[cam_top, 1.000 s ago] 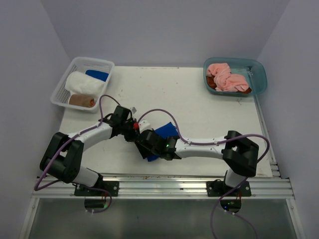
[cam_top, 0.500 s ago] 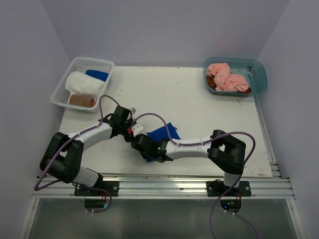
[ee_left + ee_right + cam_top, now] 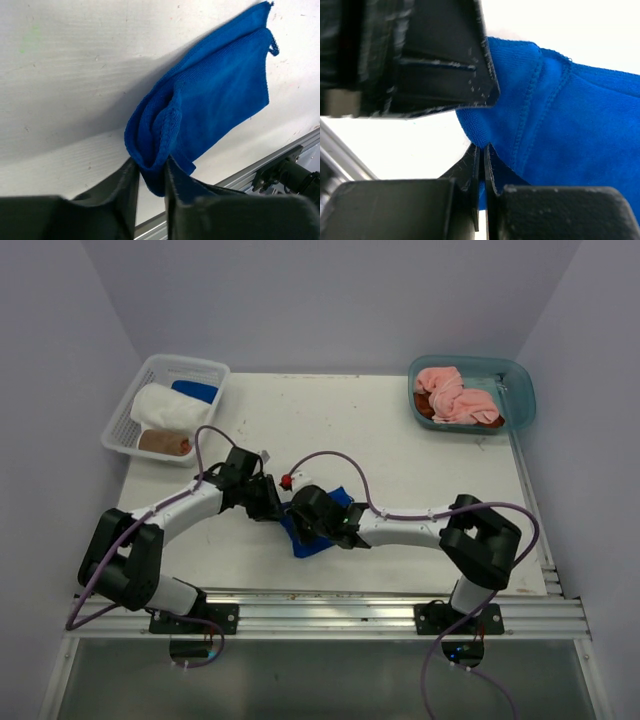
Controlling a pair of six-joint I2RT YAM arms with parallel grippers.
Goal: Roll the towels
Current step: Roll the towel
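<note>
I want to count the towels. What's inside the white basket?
Three towels show inside the white basket: a white towel, a blue towel and a brown towel. Whatever lies under them is covered.

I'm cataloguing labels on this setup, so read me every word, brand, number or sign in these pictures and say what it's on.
None: no readable text shows in any view.
The blue towel, the white basket, the teal tub and the table carry no print or label that can be made out.
</note>
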